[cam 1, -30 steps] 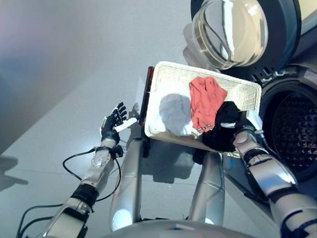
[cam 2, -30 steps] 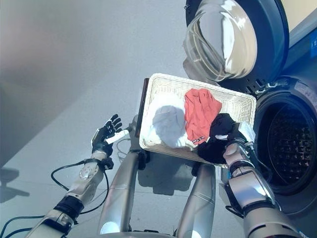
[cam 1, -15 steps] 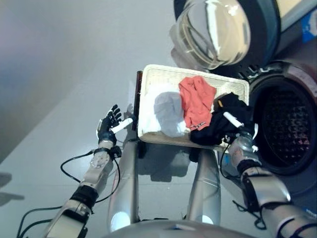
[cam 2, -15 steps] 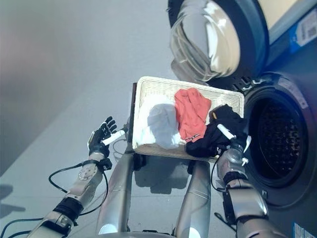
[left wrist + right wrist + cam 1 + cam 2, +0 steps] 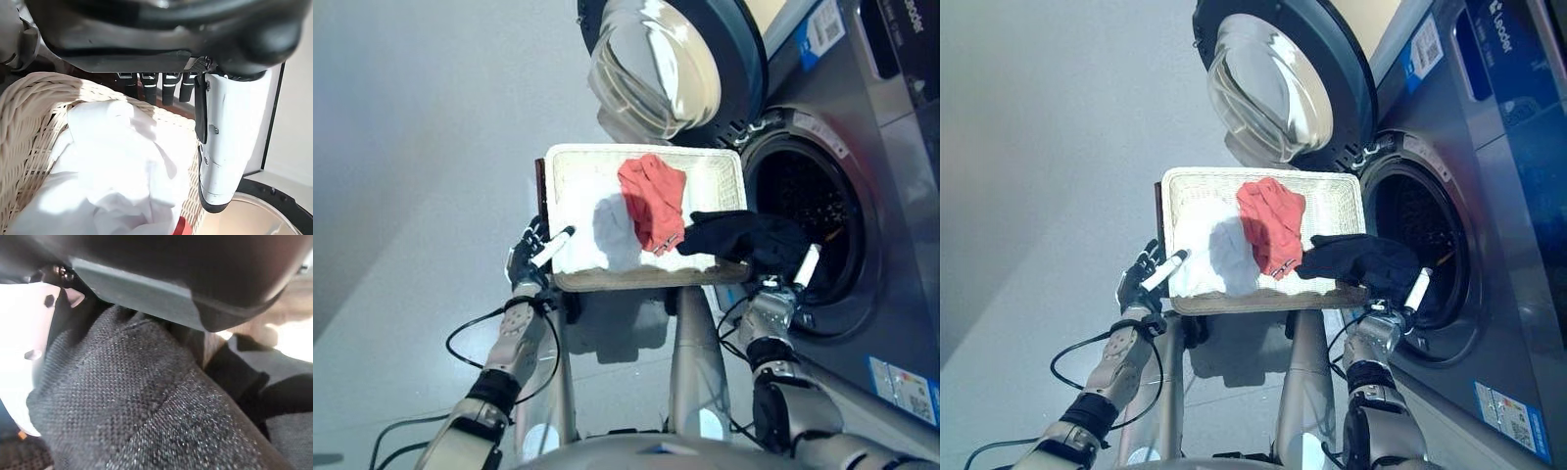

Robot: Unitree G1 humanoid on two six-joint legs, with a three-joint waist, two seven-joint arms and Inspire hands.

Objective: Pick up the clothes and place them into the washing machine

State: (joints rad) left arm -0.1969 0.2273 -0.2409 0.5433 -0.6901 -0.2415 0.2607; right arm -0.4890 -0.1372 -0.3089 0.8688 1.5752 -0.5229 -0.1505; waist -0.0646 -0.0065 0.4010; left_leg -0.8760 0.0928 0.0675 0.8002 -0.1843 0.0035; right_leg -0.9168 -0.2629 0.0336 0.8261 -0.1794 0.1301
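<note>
The black garment is pinched in the right hand, draped from its fingers across the wicker basket's near corner toward the washing machine's drum opening. The red garment and white garment lie in the basket between both hands. The left hand hovers relaxed just beside the basket's other end.
</note>
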